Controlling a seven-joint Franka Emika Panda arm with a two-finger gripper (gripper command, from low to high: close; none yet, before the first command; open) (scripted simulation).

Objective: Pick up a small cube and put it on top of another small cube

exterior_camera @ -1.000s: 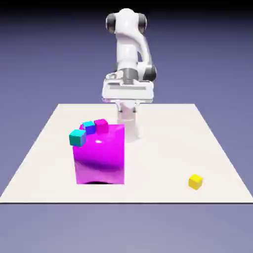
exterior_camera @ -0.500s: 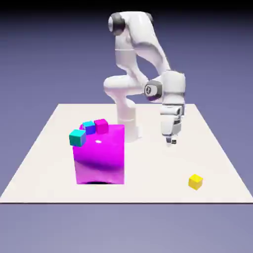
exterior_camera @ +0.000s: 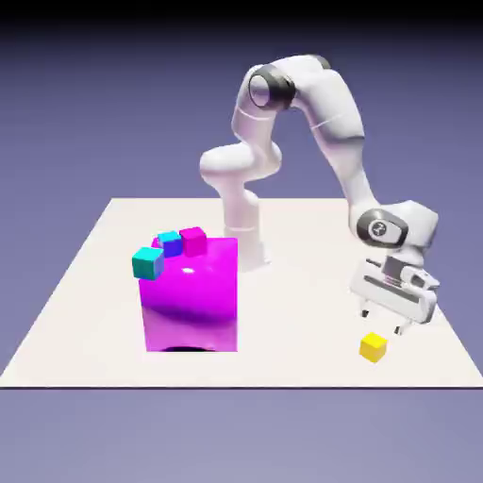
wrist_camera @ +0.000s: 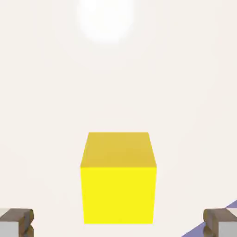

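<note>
I see the white table (exterior_camera: 311, 283) spanning mid-frame. On it rest a big magenta block (exterior_camera: 191, 297) at centre-left, a yellow cube (exterior_camera: 374, 347) at lower right, and the robot's base (exterior_camera: 247, 247) near top centre.

A: Arm (exterior_camera: 330, 123) position versus a second ago?
B: It swings from the table's far middle out to the exterior view's right and reaches low. Gripper (exterior_camera: 386, 323) now hangs just above the yellow cube (exterior_camera: 374, 347).
A: Fingers?
B: Spread wide; in the hand view the tips (wrist_camera: 16, 221) flank the cube, not touching.
</note>
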